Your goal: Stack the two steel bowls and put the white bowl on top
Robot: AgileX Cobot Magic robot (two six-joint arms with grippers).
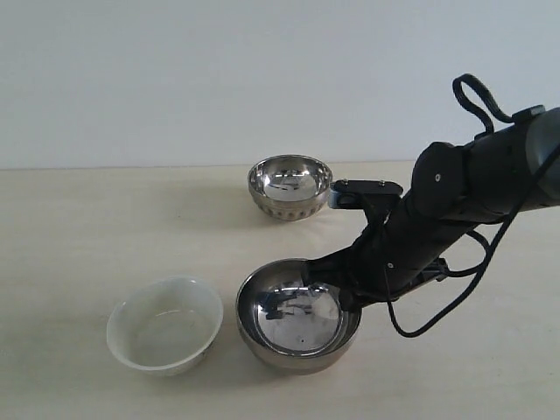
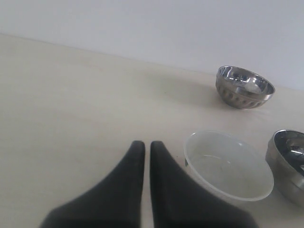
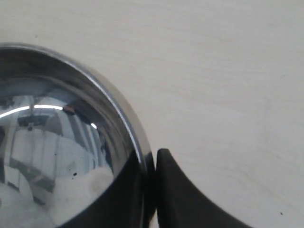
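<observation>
White bowl (image 1: 164, 337): nearest to us, front left on the bench (image 1: 70, 236), upright and empty, just beside the larger steel bowl (image 1: 297, 325); we cannot tell whether the two touch.
Left gripper (image 2: 144, 143): outside the exterior view; on its wrist view we see the fingers (image 2: 130, 171) drawn almost together, only a slit between them, holding nothing, over bare bench near the white bowl.
Larger steel bowl: front centre, upright, smooth-sided.
Ribbed steel bowl (image 1: 290, 186): farther back, upright, alone, well apart from both other bowls.
Right gripper (image 1: 347, 295): we find its fingers clamped on the larger steel bowl's right rim, one inside and one outside.
</observation>
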